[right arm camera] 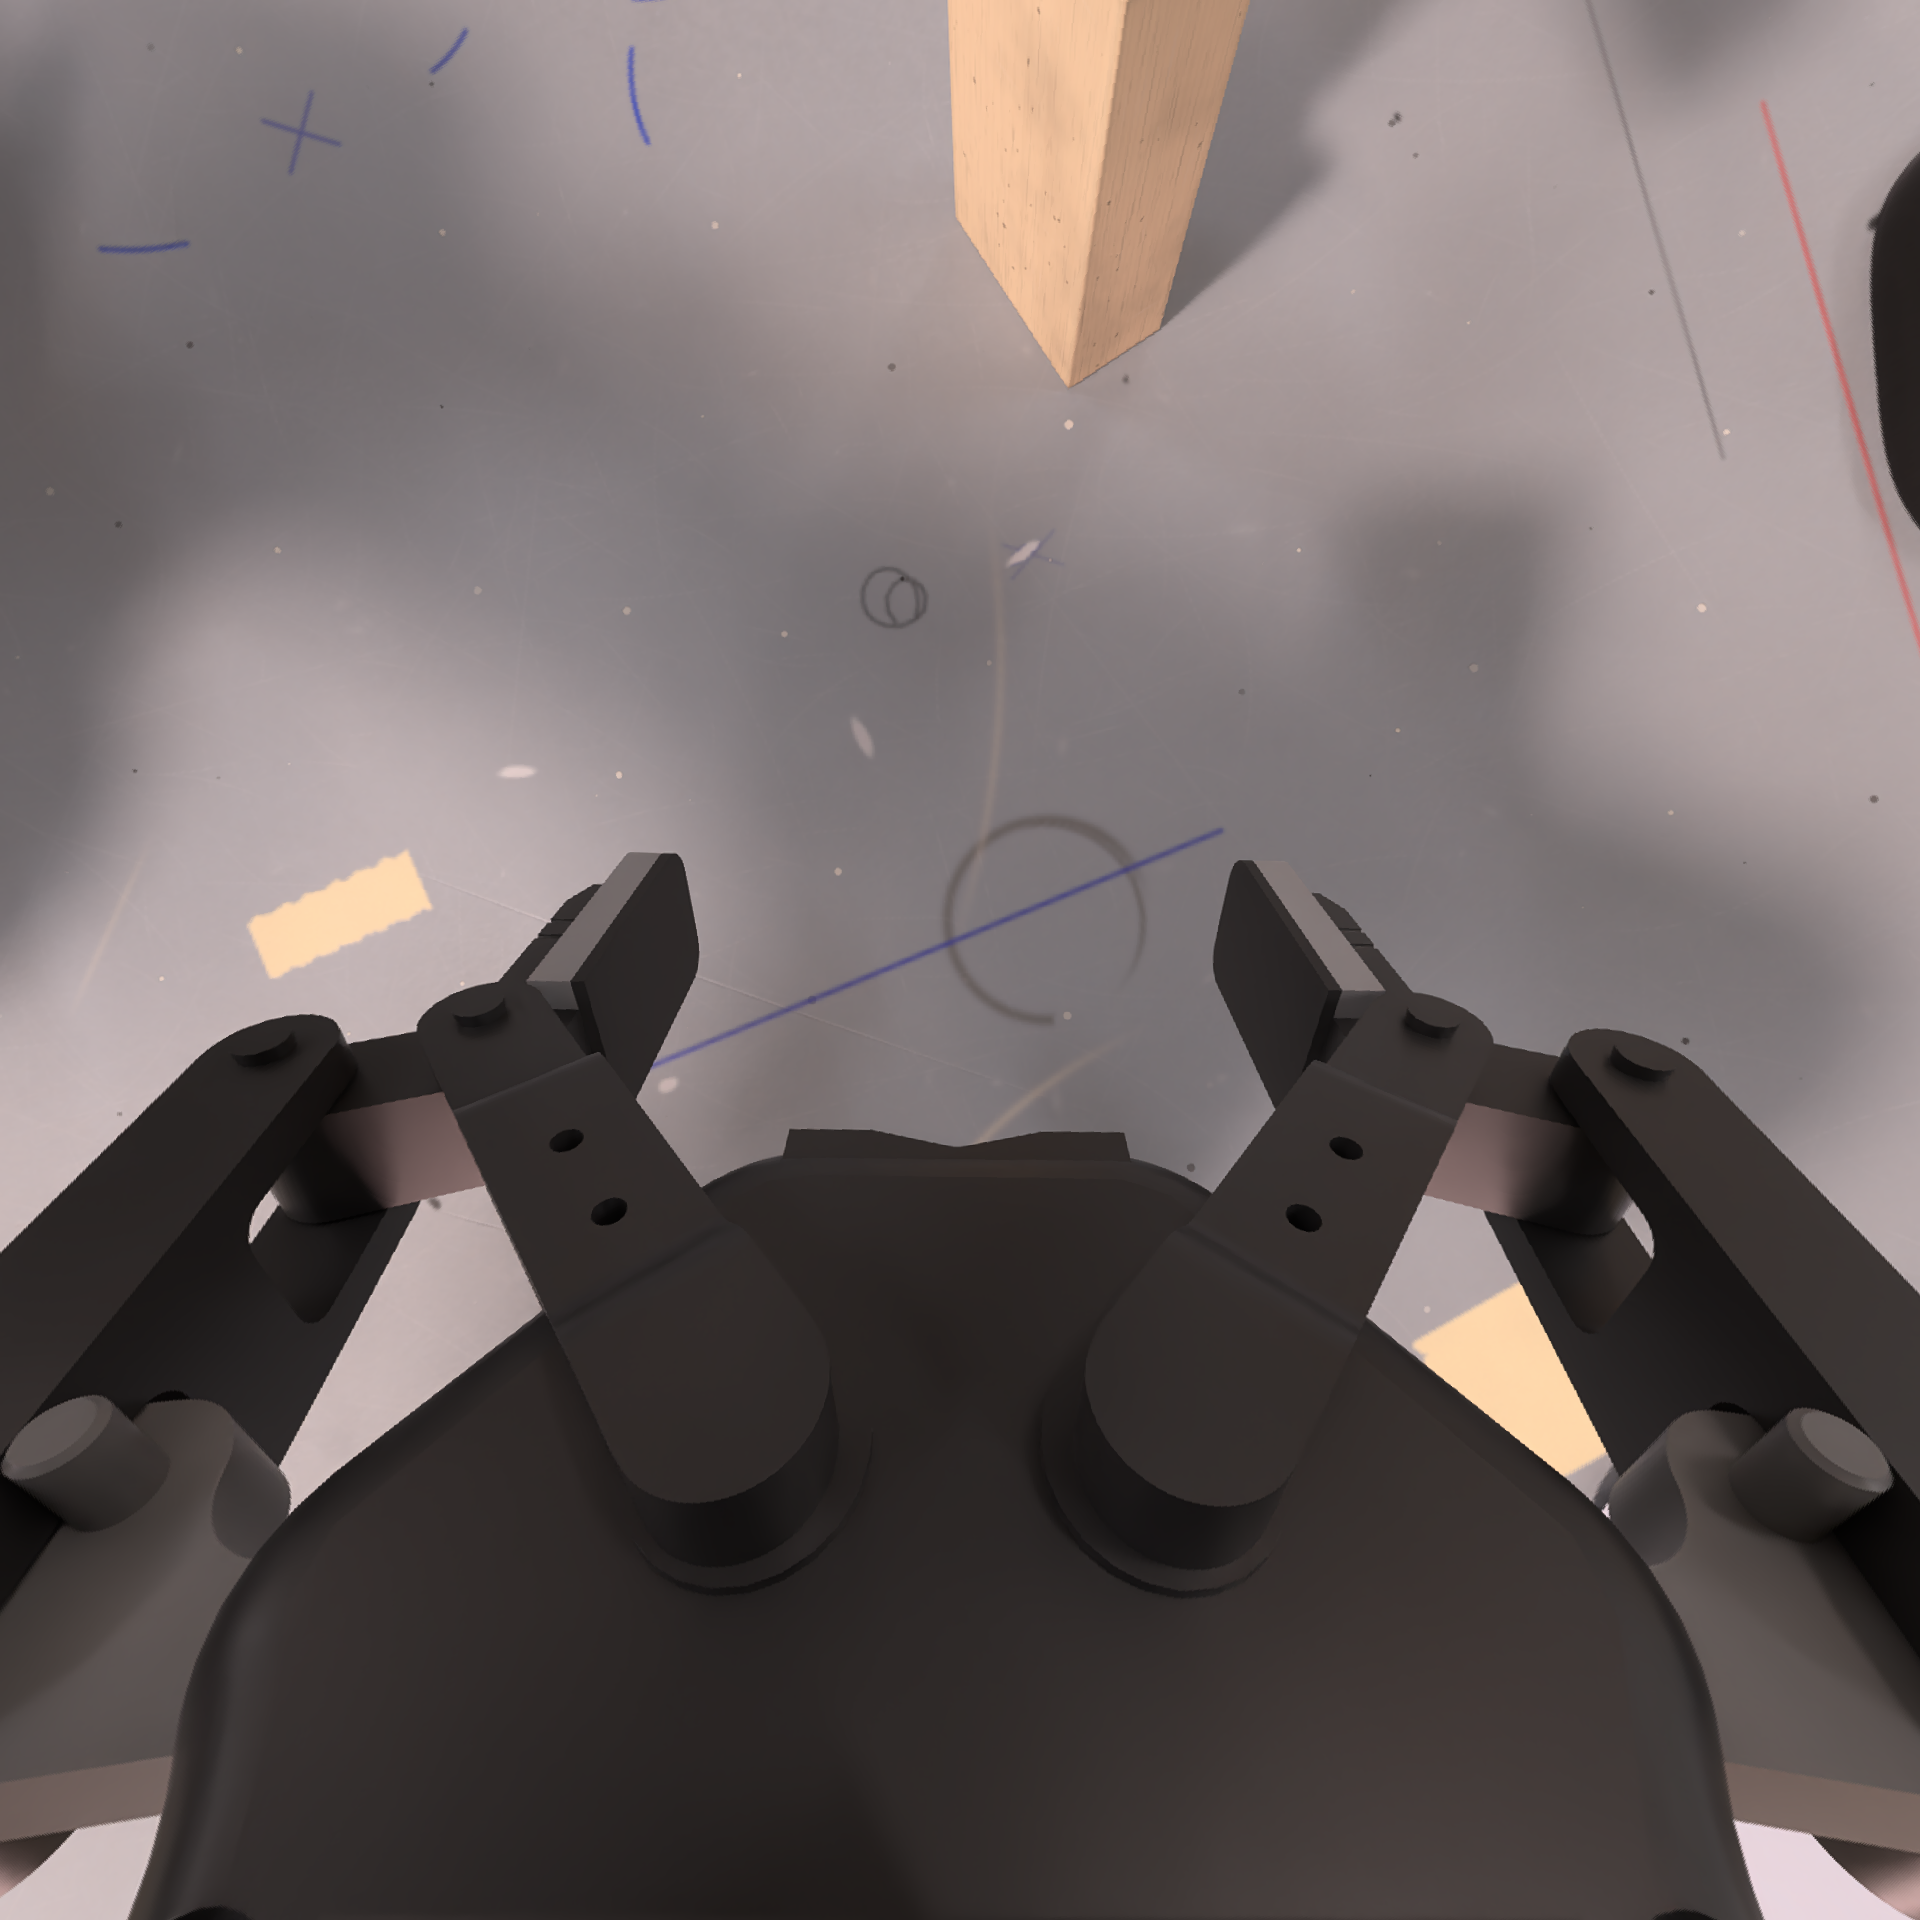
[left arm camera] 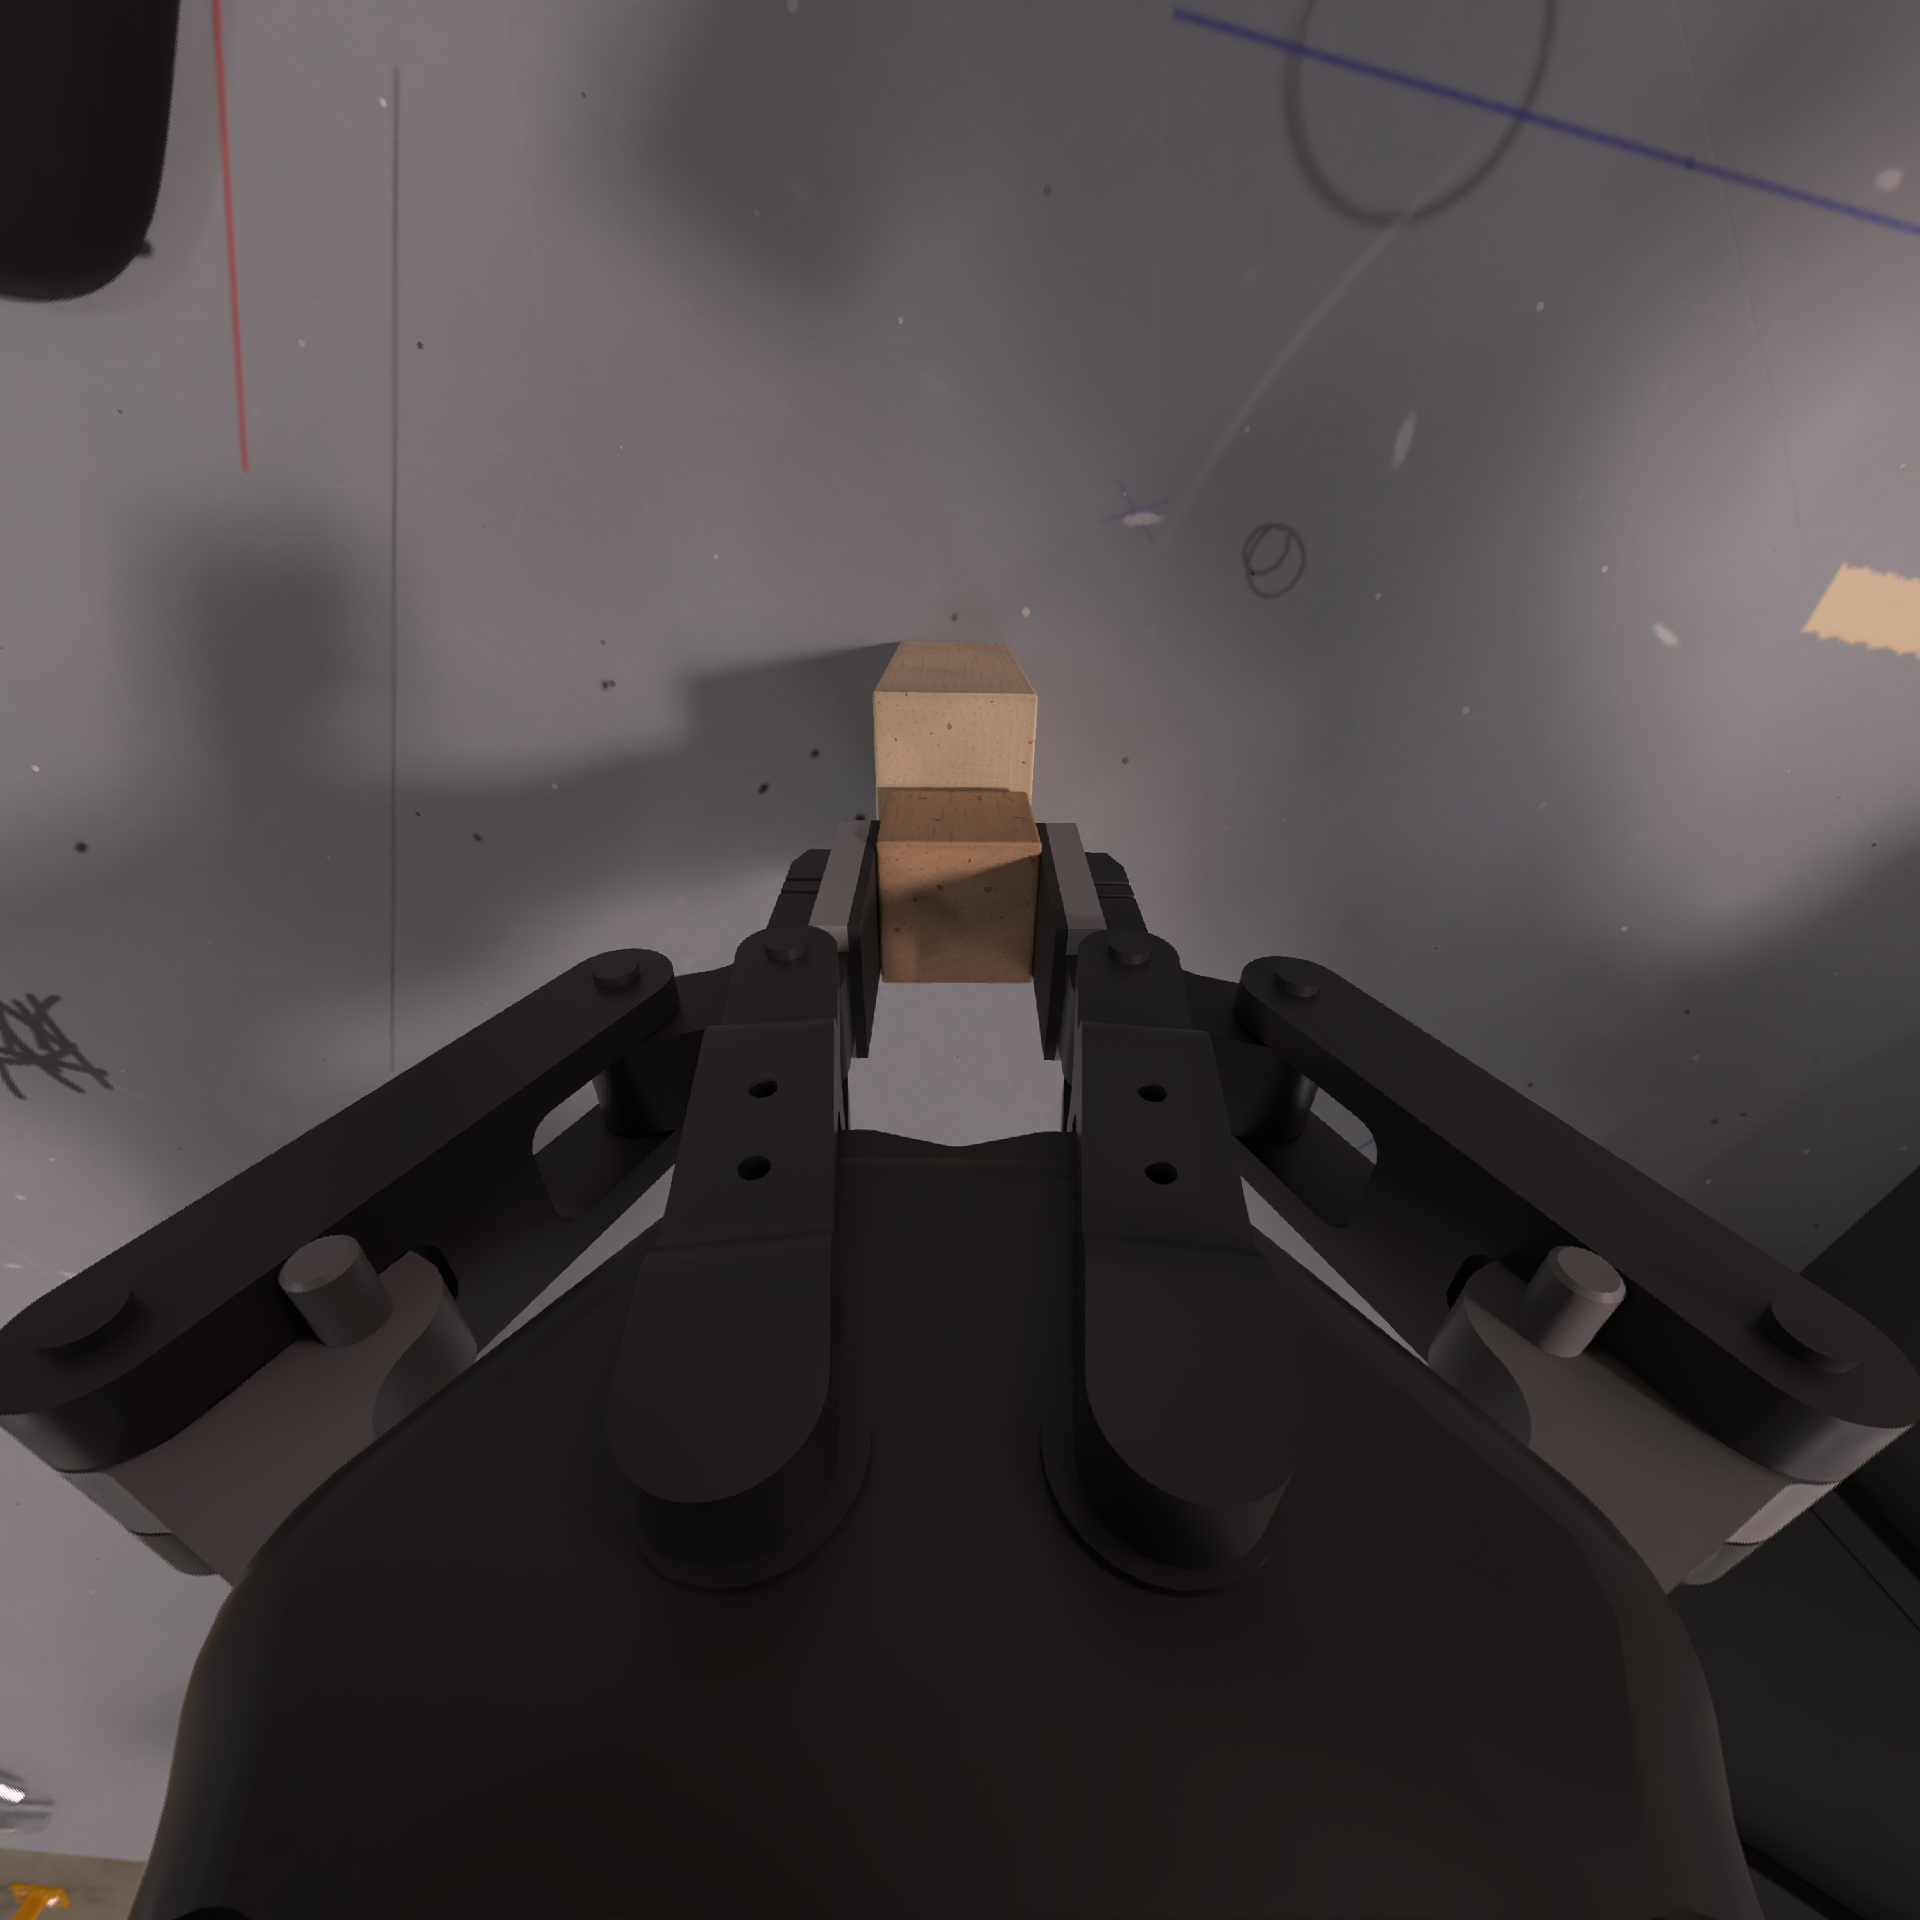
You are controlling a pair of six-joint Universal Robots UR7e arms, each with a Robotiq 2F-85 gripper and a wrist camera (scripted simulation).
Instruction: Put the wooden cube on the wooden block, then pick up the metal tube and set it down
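My left gripper is shut on the wooden cube, with a finger pad on each of two opposite faces. Just beyond the cube is the paler wooden block; I see its top face and one side, and the cube hides its lower part. I cannot tell whether the cube touches it. In the right wrist view the block stands tall and upright on the grey table, far ahead of my right gripper, which is open and empty above the table. A small shiny thing at the left edge may be the metal tube.
The grey table bears pen marks and circles. Tan tape patches lie on it. A black rounded object sits at the top left of the left wrist view and at the right edge of the right wrist view.
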